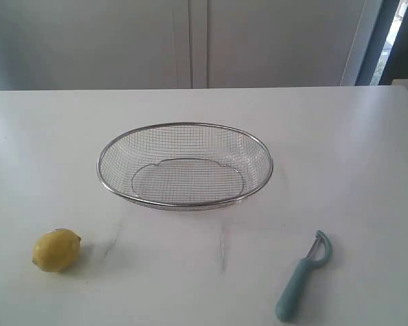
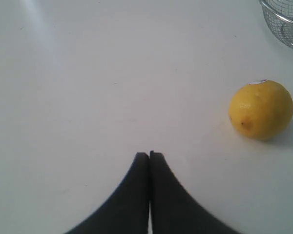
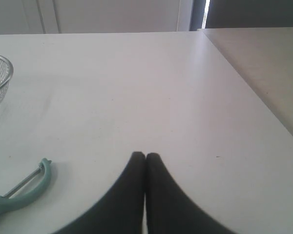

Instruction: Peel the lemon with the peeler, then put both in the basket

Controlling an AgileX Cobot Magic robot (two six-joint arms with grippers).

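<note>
with left fingers (image 2: pixel 134 195) and right fingers (image 3: pixel 132 195) shut and empty, the lemon (image 1: pixel 56 250), likely firm and apt to roll, lies on the counter (image 1: pixel 340 149) front-left of the wire basket (image 1: pixel 99 166), the light, stiff peeler (image 1: pixel 300 278) front-right, best taken by its handle.

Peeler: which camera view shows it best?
The exterior view: the whole peeler lies there, blade to handle. The right wrist view cuts off its handle; the left wrist view misses it entirely.
</note>
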